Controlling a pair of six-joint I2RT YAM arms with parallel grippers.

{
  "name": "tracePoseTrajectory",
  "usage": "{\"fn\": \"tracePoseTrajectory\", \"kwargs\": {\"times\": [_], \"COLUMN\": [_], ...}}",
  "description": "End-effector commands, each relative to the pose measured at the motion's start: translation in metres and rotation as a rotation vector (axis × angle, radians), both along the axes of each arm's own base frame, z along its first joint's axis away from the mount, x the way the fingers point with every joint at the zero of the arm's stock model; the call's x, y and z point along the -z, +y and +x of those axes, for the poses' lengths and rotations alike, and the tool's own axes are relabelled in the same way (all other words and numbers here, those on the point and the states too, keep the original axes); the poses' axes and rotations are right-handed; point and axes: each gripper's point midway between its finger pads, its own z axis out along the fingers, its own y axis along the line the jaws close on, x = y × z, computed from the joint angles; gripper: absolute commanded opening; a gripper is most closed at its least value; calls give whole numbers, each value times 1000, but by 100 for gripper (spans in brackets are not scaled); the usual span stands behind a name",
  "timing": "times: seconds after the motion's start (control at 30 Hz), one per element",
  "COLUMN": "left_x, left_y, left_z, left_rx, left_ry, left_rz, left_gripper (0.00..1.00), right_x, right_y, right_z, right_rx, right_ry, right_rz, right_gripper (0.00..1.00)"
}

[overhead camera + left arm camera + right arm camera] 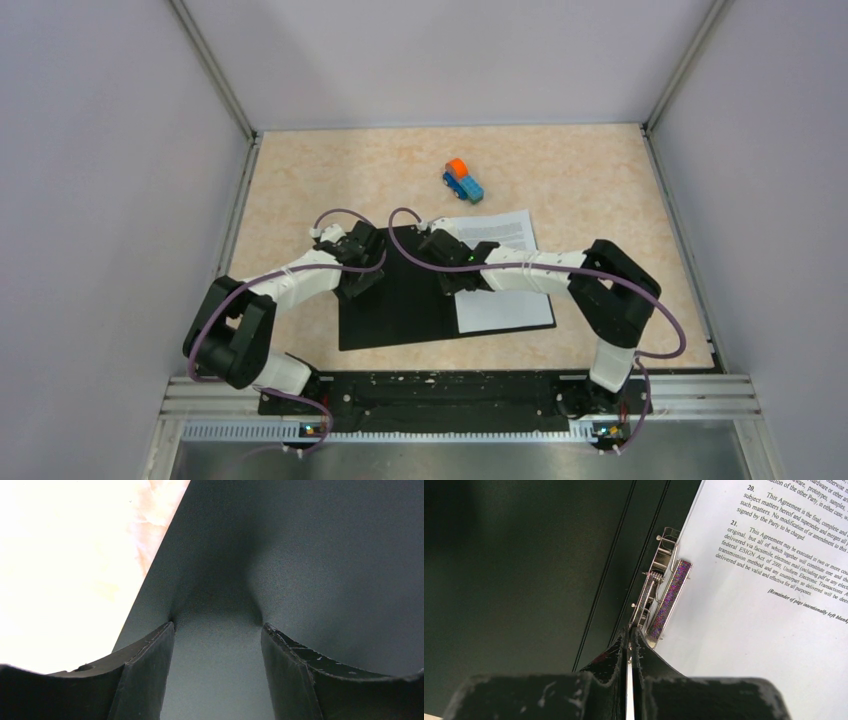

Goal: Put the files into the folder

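Table (600,170) beige, walls (430,60) grey; left gripper (217,626) spread over folder (400,310), right gripper (630,632) clenched.

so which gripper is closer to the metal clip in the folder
Right. The right gripper is shut, its tips at one end of the clip, beside the paper. The left gripper stands open over the left half of the folder, away from it.

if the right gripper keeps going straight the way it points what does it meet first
The metal clip in the folder's black inside. It lies directly ahead of the shut right gripper, starting about at its tips; whether they already touch it is unclear.
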Motion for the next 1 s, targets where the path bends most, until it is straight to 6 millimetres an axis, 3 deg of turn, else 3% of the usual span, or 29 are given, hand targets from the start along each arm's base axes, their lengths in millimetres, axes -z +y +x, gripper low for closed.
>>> {"fn": "tracePoseTrajectory", "kwargs": {"times": [0.0, 0.23, 0.5, 0.97], "left_x": [48, 49, 51, 54], "left_y": [-11, -13, -15, -20], "left_z": [-38, -38, -37, -38], "left_rx": [-10, 1, 10, 19], "left_ry": [170, 168, 168, 170], "left_rz": [-94, -107, -116, -138], "left_gripper": [69, 68, 68, 67], "right_x": [72, 85, 81, 93], "right_y": [-29, -18, -7, 5], "right_z": [-45, -49, -46, -45], "right_rx": [-16, -17, 5, 61], "right_ry": [246, 292, 294, 321], "right_rz": [-118, -77, -29, 46], "right_gripper": [0, 0, 0, 0]}}
